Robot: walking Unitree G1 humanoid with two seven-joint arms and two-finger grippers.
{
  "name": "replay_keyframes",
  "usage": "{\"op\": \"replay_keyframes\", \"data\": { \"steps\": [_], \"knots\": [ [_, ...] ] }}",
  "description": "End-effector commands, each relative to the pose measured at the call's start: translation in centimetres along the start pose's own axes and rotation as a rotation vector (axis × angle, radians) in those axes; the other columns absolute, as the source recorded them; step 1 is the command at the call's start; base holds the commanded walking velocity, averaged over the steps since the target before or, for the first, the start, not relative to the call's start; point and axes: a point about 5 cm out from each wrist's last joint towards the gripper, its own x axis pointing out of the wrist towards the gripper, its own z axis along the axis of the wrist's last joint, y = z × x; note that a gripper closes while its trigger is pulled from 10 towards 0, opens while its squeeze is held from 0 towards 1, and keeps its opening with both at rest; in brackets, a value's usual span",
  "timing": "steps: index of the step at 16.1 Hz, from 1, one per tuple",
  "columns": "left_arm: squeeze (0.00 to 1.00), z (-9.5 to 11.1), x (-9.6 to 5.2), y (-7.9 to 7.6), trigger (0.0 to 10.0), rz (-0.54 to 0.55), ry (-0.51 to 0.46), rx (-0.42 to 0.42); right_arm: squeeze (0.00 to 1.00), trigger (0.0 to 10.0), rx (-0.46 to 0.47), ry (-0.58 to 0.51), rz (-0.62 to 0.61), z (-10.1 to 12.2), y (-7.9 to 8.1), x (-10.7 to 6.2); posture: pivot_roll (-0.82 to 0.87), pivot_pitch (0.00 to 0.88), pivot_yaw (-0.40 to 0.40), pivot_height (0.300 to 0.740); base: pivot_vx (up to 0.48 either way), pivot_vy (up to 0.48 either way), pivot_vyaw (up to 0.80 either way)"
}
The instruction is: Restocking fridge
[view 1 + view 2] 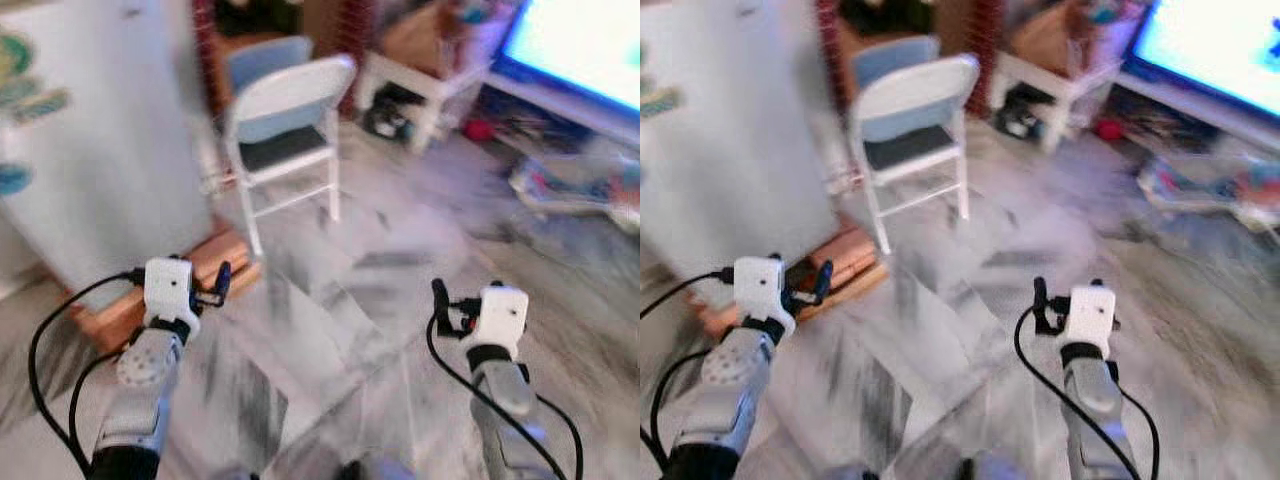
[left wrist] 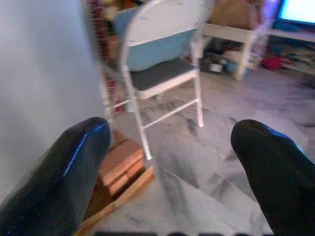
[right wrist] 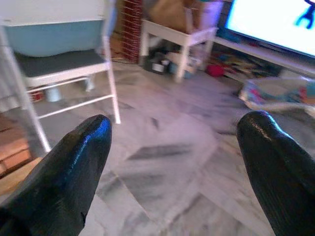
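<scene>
A tall white fridge (image 1: pixel 95 150) stands at the left with its door closed and coloured stickers on its front. My left gripper (image 1: pixel 222 282) is held out low in front of the fridge's lower corner, open and empty; its black fingers (image 2: pixel 59 177) are spread wide in the left wrist view. My right gripper (image 1: pixel 440 300) hangs over the marble floor to the right, also open and empty, with its fingers (image 3: pixel 69 172) wide apart. The picture is blurred by motion.
A white folding chair (image 1: pixel 285 130) with a dark seat stands just right of the fridge. Wooden blocks (image 1: pixel 215 262) lie on the floor at the fridge's base. A white low table (image 1: pixel 425 85) with clutter and a lit screen (image 1: pixel 585 45) are at the back right.
</scene>
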Motion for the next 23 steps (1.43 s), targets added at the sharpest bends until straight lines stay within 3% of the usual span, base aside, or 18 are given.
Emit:
{"op": "replay_keyframes", "data": {
  "steps": [1,5,10,14,17,23],
  "knots": [
    [0.00,-0.2,0.0,-1.2,10.0,-0.034,0.007,-0.002,0.00,10.0,-0.002,0.014,-0.026,-0.4,-0.6,-0.3,0.04,0.057,-0.017,0.740,0.000,0.454,-0.64],
    [0.00,-1.4,-0.8,-1.5,10.0,-0.052,0.060,-0.007,0.00,10.0,0.003,0.024,-0.028,-0.7,-0.5,-0.6,0.04,0.057,-0.016,0.740,0.000,0.457,-0.52],
    [0.00,-2.4,-1.4,-0.6,10.0,-0.062,0.114,-0.026,0.00,10.0,0.004,0.028,-0.026,-0.9,-0.4,-0.8,0.04,0.054,-0.018,0.740,0.000,0.456,-0.30],
    [0.00,-3.3,-3.7,1.9,10.0,-0.031,0.159,-0.043,0.00,10.0,0.009,0.036,-0.017,-1.0,-0.1,-0.9,0.07,0.061,-0.026,0.740,0.000,0.458,0.00],
    [0.00,-3.3,-5.0,2.9,10.0,0.007,0.173,-0.032,0.00,10.0,0.008,0.043,-0.012,-1.2,-0.1,-0.8,0.08,0.063,-0.034,0.740,0.000,0.458,0.00],
    [0.00,-3.1,-5.1,2.0,10.0,0.026,0.160,-0.062,0.00,10.0,0.010,0.043,0.004,-1.1,0.3,-0.5,0.09,0.057,-0.048,0.740,0.000,0.458,0.00]
  ]
}}
